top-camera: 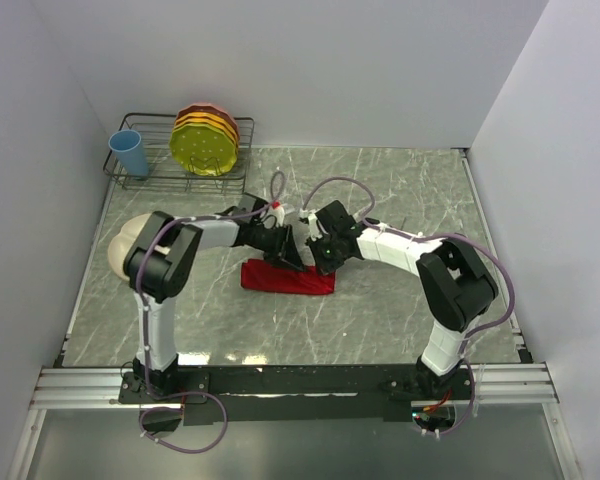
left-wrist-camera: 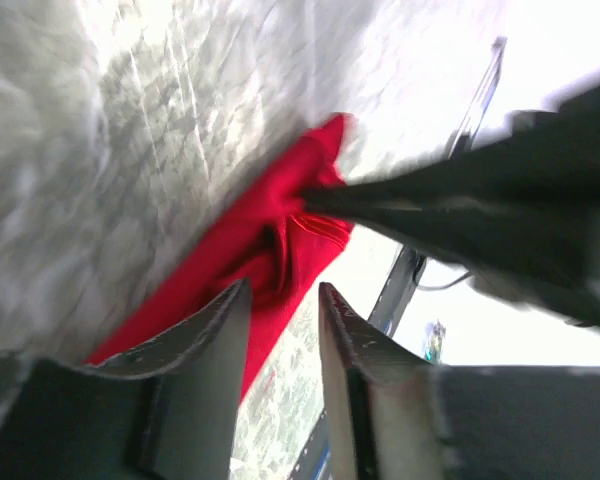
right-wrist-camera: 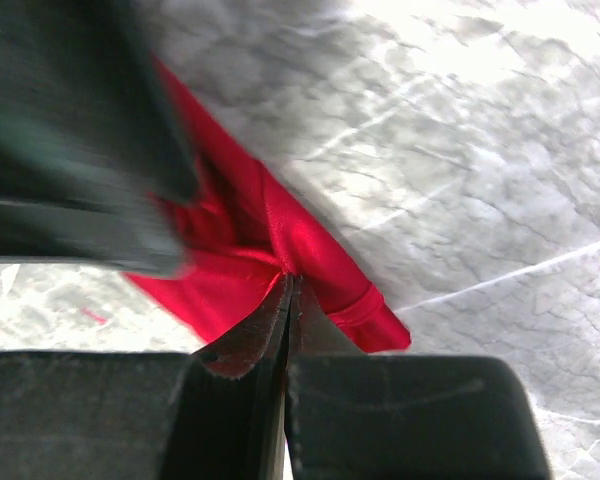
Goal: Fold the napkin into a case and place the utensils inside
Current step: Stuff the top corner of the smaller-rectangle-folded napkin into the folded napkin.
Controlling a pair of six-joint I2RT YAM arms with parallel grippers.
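Observation:
The napkin (top-camera: 280, 280) is bright red shiny cloth, lying as a folded strip in the middle of the marble table. Both grippers meet over its far edge. My right gripper (top-camera: 322, 262) is shut on a bunched fold of the napkin (right-wrist-camera: 325, 250), with its tips (right-wrist-camera: 291, 278) pinched together on the cloth. My left gripper (top-camera: 292, 258) hangs just beside it, jaws apart. In the left wrist view, its gripper (left-wrist-camera: 283, 292) has nothing between its fingers and the napkin (left-wrist-camera: 230, 250) lies just beyond. The utensils are out of view.
A wire dish rack (top-camera: 150, 180) at the back left holds a blue cup (top-camera: 130, 153) and upright yellow and orange plates (top-camera: 206, 140). A cream plate (top-camera: 120, 250) lies at the left, partly hidden by my left arm. White walls enclose the table.

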